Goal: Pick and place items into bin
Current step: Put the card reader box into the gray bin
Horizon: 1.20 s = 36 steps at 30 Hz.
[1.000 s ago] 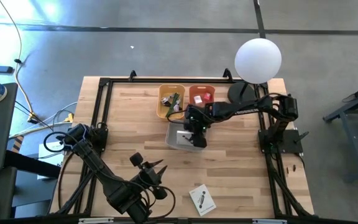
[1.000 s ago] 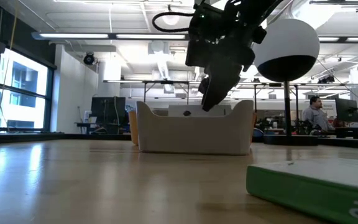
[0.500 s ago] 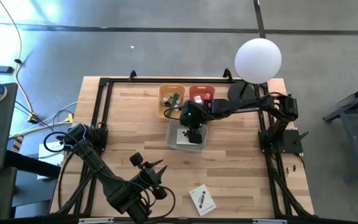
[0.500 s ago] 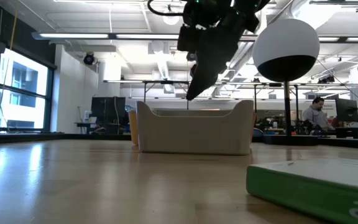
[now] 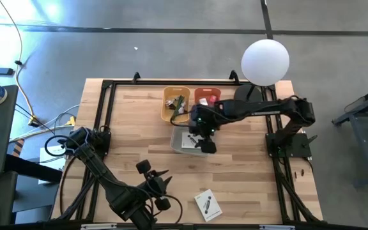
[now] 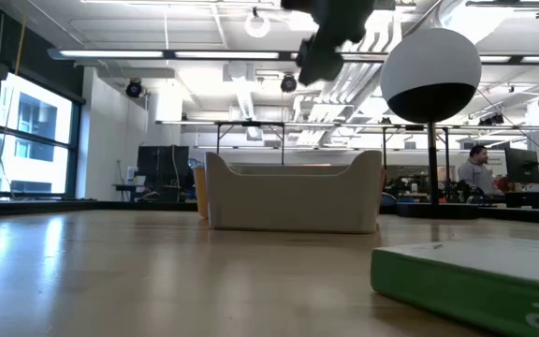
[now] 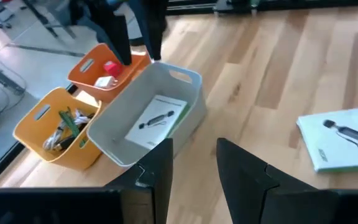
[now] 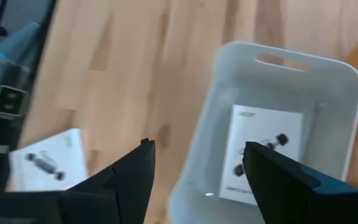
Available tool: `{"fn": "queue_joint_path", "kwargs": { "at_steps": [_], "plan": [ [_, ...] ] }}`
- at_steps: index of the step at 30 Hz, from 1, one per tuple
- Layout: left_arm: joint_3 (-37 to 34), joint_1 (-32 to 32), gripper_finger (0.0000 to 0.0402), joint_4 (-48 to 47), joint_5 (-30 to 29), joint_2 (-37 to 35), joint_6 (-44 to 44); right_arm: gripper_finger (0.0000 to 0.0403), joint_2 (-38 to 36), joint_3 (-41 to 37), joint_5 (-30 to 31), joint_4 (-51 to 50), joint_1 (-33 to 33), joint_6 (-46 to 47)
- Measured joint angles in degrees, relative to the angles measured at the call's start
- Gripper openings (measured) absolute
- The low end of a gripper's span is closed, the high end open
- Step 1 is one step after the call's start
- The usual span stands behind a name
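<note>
Packets: one white packet (image 8: 259, 152) lies flat on the floor of the white bin (image 5: 179, 145) at mid-table, and a second packet (image 5: 207, 205) lies on the wood near the front edge, well apart from the bin. A second ago the right gripper (image 5: 204, 142) reached low into the bin; now it has lifted clear above it, jaws spread wide and empty. In the low view its fingers were level with the bin rim before, and now only a dark tip (image 6: 330, 37) shows near the top edge. The left gripper (image 5: 151, 186) waits near the front of the table, about where it was, jaws partly open and holding nothing.

The wrist and high views see inside the bin and show the packet's dark marks. The left wrist view also shows a red cube (image 7: 111, 67) in the orange tray (image 7: 89, 76) and green-handled bits (image 7: 67, 122) in the yellow tray (image 7: 31, 129), both touching the bin's far side. The low view sees only the bin's wall (image 6: 293, 201) and the near packet's green edge (image 6: 466, 281).
</note>
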Motion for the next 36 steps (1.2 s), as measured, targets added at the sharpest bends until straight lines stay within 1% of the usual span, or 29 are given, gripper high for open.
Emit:
{"fn": "queue_joint_path", "kwargs": {
  "at_steps": [4,7,12,15,18,20,24,28,32,36],
  "plan": [
    [0.0,0.0,0.0113,3.6,0.5,0.0,4.0,0.0231,-3.3,0.0,0.1,-0.7,2.8,3.1],
    [0.0,0.0,0.0113,5.7,0.7,0.0,7.4,0.0231,-5.9,0.0,2.0,-1.7,5.5,6.2],
    [0.0,0.0,0.0113,10.0,1.2,0.0,12.8,0.0231,-8.8,0.0,8.9,-2.5,12.2,11.4],
    [0.0,0.0,0.0113,14.6,2.9,0.0,18.0,0.0231,-10.2,-1.4,13.8,-1.0,17.0,14.9],
    [0.0,0.0,0.0113,20.0,4.0,0.5,23.7,0.0231,-12.6,-7.4,17.6,3.7,21.4,20.2],
    [0.0,0.0,0.0113,22.6,4.7,0.7,25.4,0.0231,-14.9,-13.3,18.6,8.8,24.2,25.2],
    [0.1,0.0,0.0113,28.6,7.2,1.4,27.2,0.0231,-20.7,-26.7,20.1,24.1,30.7,35.6],
    [0.0,0.0,0.0113,34.4,11.3,4.1,29.5,0.0231,-25.3,-38.5,22.9,39.5,36.3,44.7],
    [0.1,0.7,0.0113,42.1,15.3,8.1,29.9,0.0231,-26.5,-46.5,25.7,49.9,41.7,52.1],
    [0.0,1.6,0.0113,49.9,18.7,11.8,31.0,0.0231,-26.0,-50.9,28.7,55.8,46.2,56.9]
  ]
}}
